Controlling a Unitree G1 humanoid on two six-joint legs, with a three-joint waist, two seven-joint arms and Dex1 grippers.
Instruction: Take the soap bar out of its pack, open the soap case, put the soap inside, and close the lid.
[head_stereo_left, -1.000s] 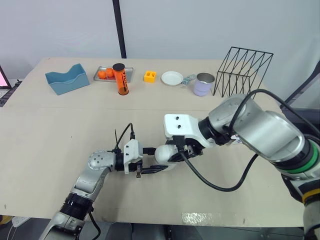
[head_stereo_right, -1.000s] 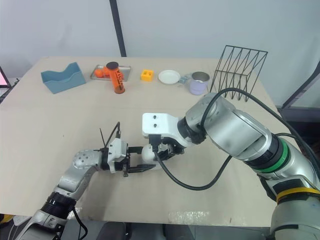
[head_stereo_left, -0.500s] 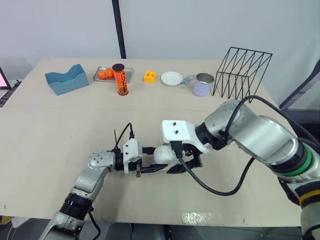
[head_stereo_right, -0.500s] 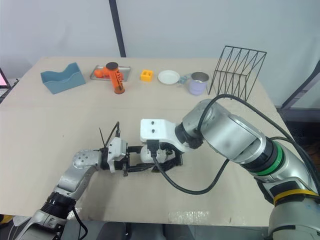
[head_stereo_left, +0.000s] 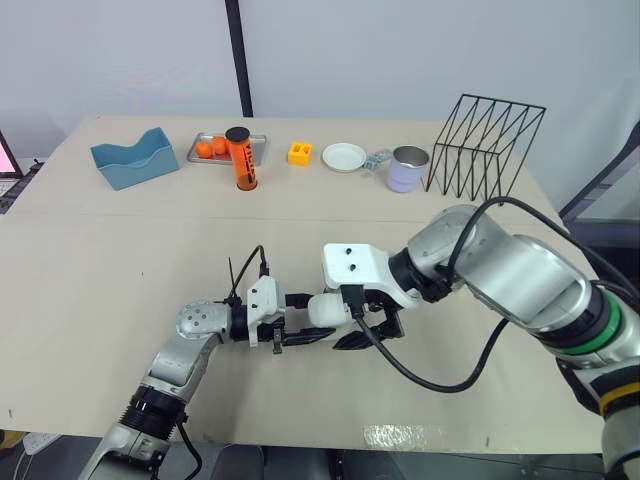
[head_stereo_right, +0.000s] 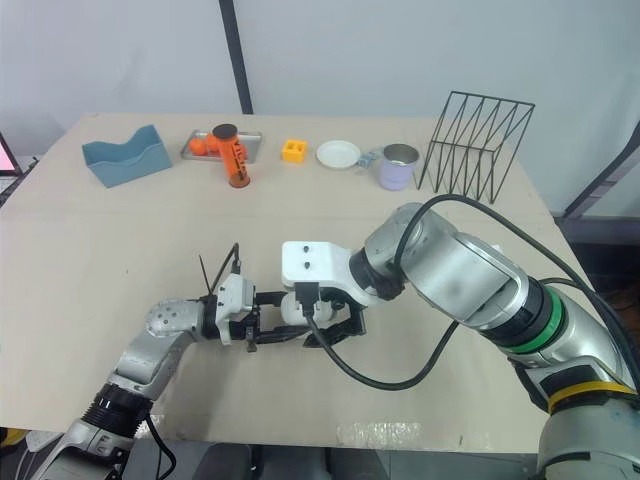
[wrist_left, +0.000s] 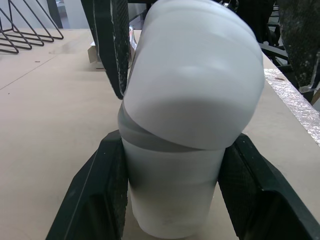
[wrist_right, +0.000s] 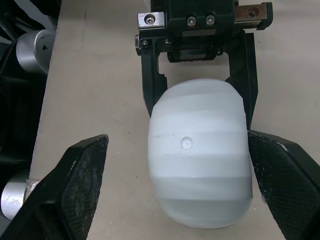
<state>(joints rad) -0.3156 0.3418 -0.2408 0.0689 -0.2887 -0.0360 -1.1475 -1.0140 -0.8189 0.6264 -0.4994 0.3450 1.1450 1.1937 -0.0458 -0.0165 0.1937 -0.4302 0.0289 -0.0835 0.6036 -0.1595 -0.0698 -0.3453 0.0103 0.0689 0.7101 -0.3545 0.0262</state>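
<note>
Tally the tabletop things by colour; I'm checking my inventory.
White: 2, soap case, plate
Orange: 3, canister, two fruits
Yellow: 1, block
Blue: 1, holder
Lavender: 1, mug
Black: 1, wire rack
Silver: 1, tray
Pale: 1, packet
Total: 11

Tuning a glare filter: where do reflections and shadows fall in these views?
Left eye view: soft, even light, with glare on a shiny strip at the table's front edge. Left wrist view: the soap case is bright on top, with a grey shaded band under its upper shell. Right wrist view: a faint shadow lies on the table beside the case.
</note>
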